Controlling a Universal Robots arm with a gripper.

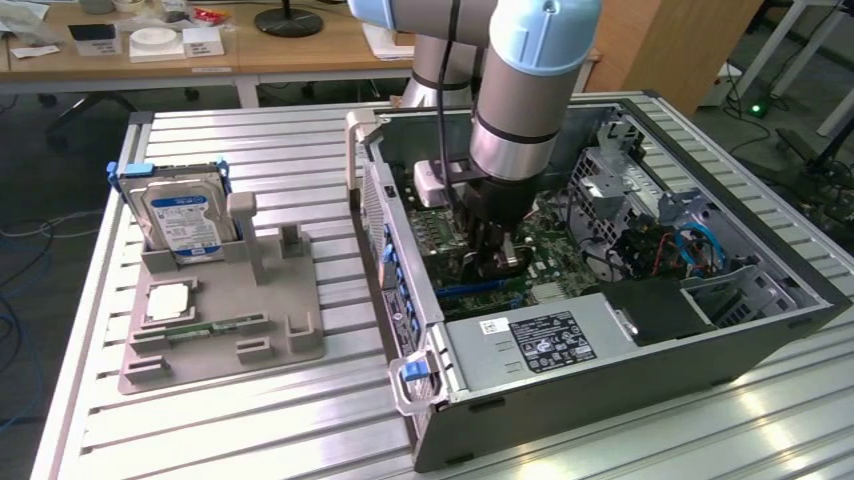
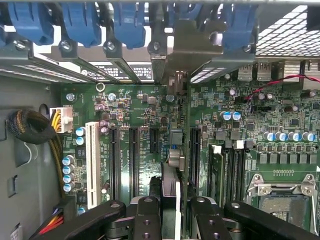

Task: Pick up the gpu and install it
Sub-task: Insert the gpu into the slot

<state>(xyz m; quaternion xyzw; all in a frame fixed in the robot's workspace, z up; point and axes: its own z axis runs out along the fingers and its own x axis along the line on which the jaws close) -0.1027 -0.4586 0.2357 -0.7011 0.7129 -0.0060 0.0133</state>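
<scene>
gripping the graphics card (image 2: 176, 150) edge-on, claw (image 2: 172, 210) clamped on it inside the computer case (image 1: 641, 380), over the motherboard (image 2: 140, 100) slots. judgement: keep card upright, edge parallel to slot, bracket toward rear openings, press evenly.

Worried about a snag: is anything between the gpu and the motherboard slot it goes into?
Nothing visible does. The gripper holds the gpu edge-on over the motherboard; the neighbouring slots are bare, though the card hides its own slot.
</scene>
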